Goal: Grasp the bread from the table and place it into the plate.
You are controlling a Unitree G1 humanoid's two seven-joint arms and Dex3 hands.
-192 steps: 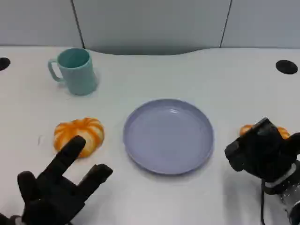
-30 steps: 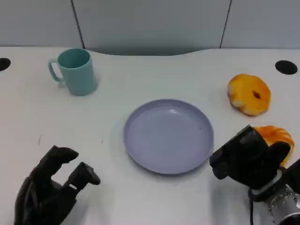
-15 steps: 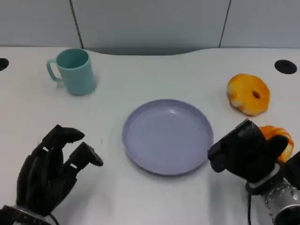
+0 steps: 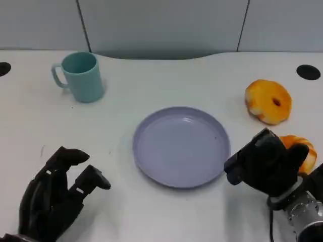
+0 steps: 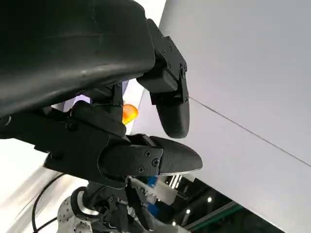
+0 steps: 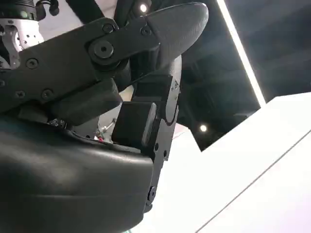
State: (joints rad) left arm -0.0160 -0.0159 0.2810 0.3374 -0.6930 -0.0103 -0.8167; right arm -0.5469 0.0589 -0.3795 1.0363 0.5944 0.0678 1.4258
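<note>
Bread [image 4: 301, 151] sits on the counter [image 4: 166, 80] just right of the plate [image 4: 181, 146], and my right robot hand [image 4: 267, 166] hovers in front of it, fingers partly spread; it is not holding the bread. A second bread [image 4: 268, 101] lies farther back on the right, well apart from the plate. My left robot hand [image 4: 58, 194] hovers at the near left, fingers apart and holding nothing. The plate is bare. To do this well, I'd get a firm hold before lifting, raise the bread enough to clear the plate's rim, carry it left to the plate's middle, and let go low so it doesn't roll. The mug [image 4: 79, 76] is well out of the way.
</note>
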